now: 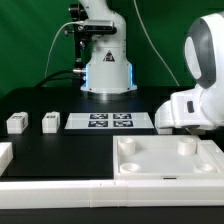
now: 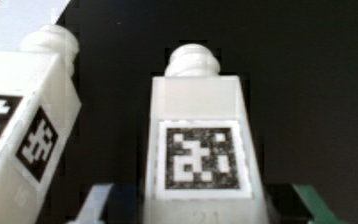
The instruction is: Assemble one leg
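A second block (image 2: 25, 120) is seen just beside the claw (image 2: 202, 205), outside its fingers (image 2: 112, 206). The leg (image 2: 202, 110) is found between those fingers, its tag (image 2: 202, 155) turned to the camera, its knob (image 2: 194, 58) pointed away from the claw. Whether the claw is closed on it cannot be told.

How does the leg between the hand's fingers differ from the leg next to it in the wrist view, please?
The centred leg has the hand on both sides of it; the neighbouring leg lies outside the hand, apart from the first. The centred leg shows its tag squarely and whole; the neighbouring leg is angled, its tag skewed and cut by the picture's edge. Both are white, tagged and end in a rounded peg.
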